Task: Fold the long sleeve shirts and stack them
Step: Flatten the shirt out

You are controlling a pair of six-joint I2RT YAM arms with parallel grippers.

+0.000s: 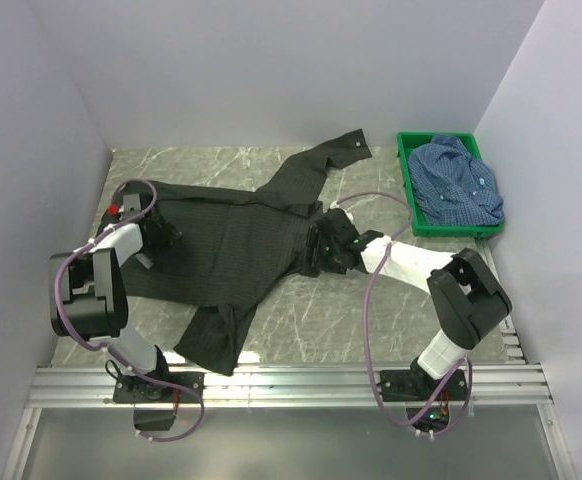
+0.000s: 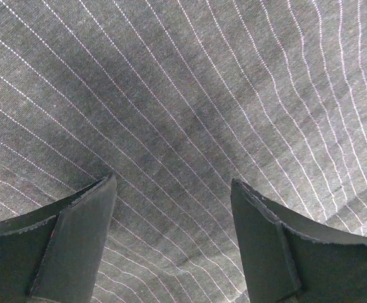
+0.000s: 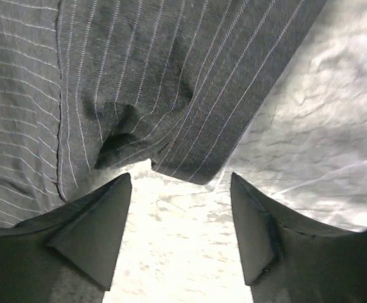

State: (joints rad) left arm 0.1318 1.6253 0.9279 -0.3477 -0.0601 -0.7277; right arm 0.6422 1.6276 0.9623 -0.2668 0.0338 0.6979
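The left end effector point(image 1: 161, 238) hangs over the left side of the black shirt point(image 1: 241, 245), its fingers point(image 2: 76, 240) spread wide, with striped cloth beneath them and nothing pinched. The black shirt lies spread on the marble counter point(image 1: 311, 335), one sleeve reaching far right and the other toward the near edge. The right end effector point(image 1: 323, 245) sits at the black shirt's right edge, also wide and gripping nothing, with a folded hem just past its tips. Well right of the black shirt, the blue shirt point(image 1: 458, 180) lies crumpled in the green crate point(image 1: 407, 185).
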